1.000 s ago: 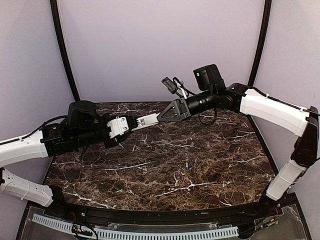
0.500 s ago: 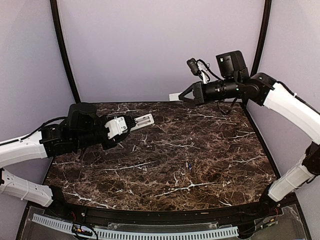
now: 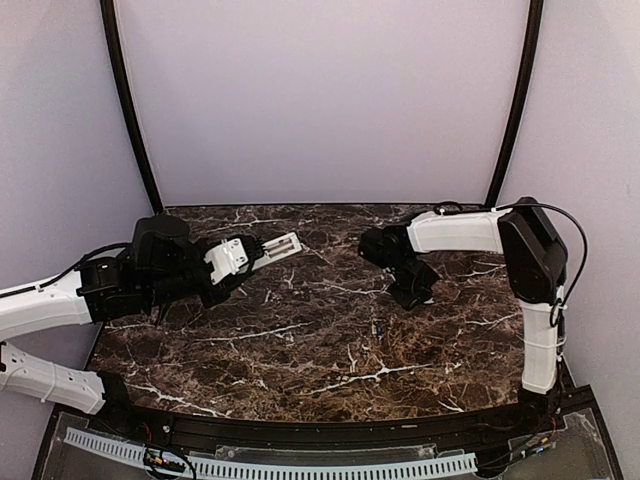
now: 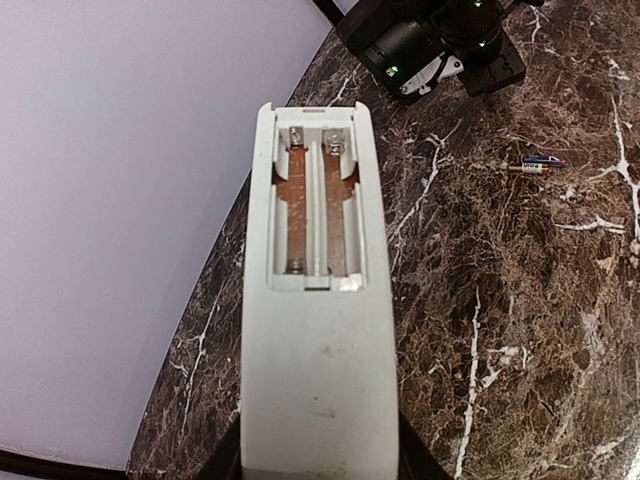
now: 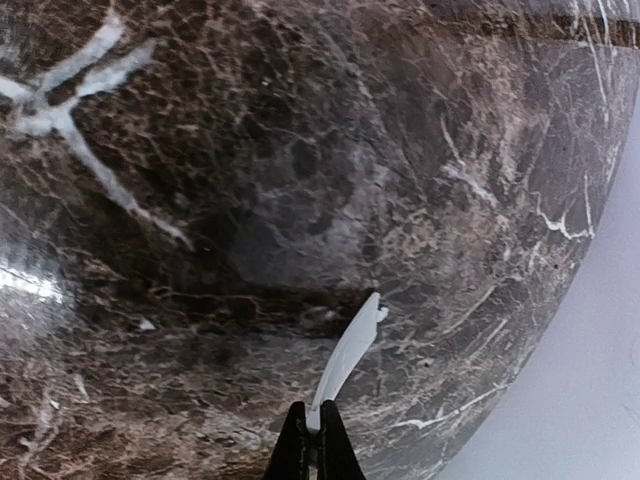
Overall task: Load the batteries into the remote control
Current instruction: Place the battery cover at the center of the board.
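Note:
The white remote control sits in my left gripper, back side up, held above the table. Its battery recess is uncovered and empty, with bare metal contacts showing. From above, the remote control sticks out of the left gripper toward the right. The batteries lie together on the marble; from above the batteries are small and dark, mid-table. My right gripper is shut on a thin curved white cover, low over the table. The right gripper is right of centre.
The dark marble table has its straight far edge against the lilac wall. In the left wrist view the right arm's black wrist lies beyond the remote's tip. A perforated white strip runs along the near edge.
My right arm has swung from high at the back down to just above the table with the white cover still in its jaws. The left arm with the remote has barely shifted.

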Controlling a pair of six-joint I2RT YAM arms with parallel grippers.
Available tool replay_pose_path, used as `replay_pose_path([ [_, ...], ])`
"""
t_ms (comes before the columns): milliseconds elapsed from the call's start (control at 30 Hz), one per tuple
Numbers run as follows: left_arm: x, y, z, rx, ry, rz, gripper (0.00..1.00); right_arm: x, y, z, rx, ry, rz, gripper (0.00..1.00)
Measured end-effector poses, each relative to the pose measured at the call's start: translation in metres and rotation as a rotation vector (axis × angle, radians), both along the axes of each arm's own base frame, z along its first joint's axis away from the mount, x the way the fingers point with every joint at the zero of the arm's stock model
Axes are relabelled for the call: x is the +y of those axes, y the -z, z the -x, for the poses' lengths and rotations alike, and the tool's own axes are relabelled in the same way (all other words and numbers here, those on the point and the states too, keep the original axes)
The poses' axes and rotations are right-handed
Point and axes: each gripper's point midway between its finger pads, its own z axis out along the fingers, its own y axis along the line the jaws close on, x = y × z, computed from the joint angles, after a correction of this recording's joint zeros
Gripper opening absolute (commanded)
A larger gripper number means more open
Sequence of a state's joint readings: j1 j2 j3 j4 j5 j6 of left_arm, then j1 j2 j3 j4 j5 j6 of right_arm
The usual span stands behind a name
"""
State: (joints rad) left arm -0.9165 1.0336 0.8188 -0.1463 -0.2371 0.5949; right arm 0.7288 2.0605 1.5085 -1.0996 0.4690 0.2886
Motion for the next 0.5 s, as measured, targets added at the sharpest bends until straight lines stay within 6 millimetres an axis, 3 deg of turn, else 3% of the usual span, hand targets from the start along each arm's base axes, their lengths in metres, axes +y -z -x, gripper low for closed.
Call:
replay_pose_path([
  [100,0.001,0.000,0.002,0.001,0.006,0.011,0.00,-0.008,-0.005,0.000,-0.009,-0.005,0.047,0.00],
  [233,0.001,-0.004,0.003,-0.008,0.009,0.028,0.00,-0.011,0.001,0.001,0.007,-0.010,0.066,0.12],
  [367,0.001,-0.005,0.004,-0.011,0.009,0.031,0.00,-0.009,0.020,0.009,0.066,-0.019,0.056,0.26],
  [500,0.001,-0.005,0.004,-0.011,0.009,0.031,0.00,-0.006,0.018,0.011,0.075,-0.021,0.037,0.32],
])
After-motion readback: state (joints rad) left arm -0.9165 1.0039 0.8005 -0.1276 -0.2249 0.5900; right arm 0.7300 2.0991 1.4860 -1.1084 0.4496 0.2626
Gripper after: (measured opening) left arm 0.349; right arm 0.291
